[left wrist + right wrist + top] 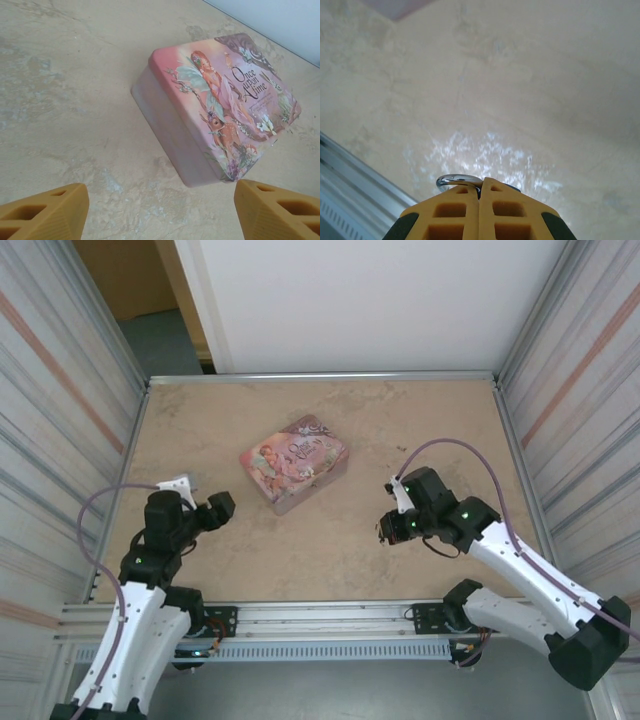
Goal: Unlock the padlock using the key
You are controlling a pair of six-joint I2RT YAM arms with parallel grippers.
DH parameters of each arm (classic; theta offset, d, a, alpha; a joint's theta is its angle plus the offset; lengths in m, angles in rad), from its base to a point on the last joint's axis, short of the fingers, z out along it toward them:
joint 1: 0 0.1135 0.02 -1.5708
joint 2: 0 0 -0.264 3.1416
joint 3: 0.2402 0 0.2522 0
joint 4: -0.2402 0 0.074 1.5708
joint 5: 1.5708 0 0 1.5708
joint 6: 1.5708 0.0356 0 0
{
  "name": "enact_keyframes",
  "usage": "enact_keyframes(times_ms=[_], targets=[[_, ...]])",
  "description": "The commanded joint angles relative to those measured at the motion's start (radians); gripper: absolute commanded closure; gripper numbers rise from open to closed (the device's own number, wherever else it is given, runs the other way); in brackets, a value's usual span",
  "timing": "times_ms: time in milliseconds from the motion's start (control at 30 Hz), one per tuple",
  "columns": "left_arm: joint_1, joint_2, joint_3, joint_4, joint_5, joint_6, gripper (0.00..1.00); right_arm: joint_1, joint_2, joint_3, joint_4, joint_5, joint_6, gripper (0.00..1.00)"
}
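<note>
Pinching a curved chrome loop (glossy), right jaws clenched, left jaws released, rectangular pink tin.

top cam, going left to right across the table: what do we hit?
left gripper → tin → right gripper, pinching a silvery loop

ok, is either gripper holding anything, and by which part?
Right gripper is shut on a small silvery metal loop, pinched at its fingertips; shackle or key ring, cannot tell. Left gripper is open, holding nothing.
</note>
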Motion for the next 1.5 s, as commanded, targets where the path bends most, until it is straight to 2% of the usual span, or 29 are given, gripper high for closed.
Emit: enact_keyframes(times_ms=[0, 133, 367, 867, 1467], targets=[[0.010, -0.019, -0.018, -0.021, -0.022, 0.016, 0.23, 0.030, 0.012, 0.025, -0.099, 0.024, 0.055, 1.00], [0.011, -0.019, -0.021, -0.027, -0.024, 0.019, 0.23, 0.047, 0.053, 0.035, -0.133, 0.022, 0.086, 1.00], [0.011, -0.036, -0.023, -0.040, -0.036, 0.022, 0.21, 0.059, 0.211, 0.045, -0.124, -0.023, 0.127, 1.00], [0.016, -0.041, -0.023, -0.060, -0.060, 0.023, 0.17, 0.058, 0.520, 0.090, -0.046, -0.143, 0.045, 1.00], [0.017, -0.016, -0.017, -0.043, -0.070, 0.032, 0.16, 0.035, 0.663, 0.093, 0.014, -0.160, 0.043, 1.00]])
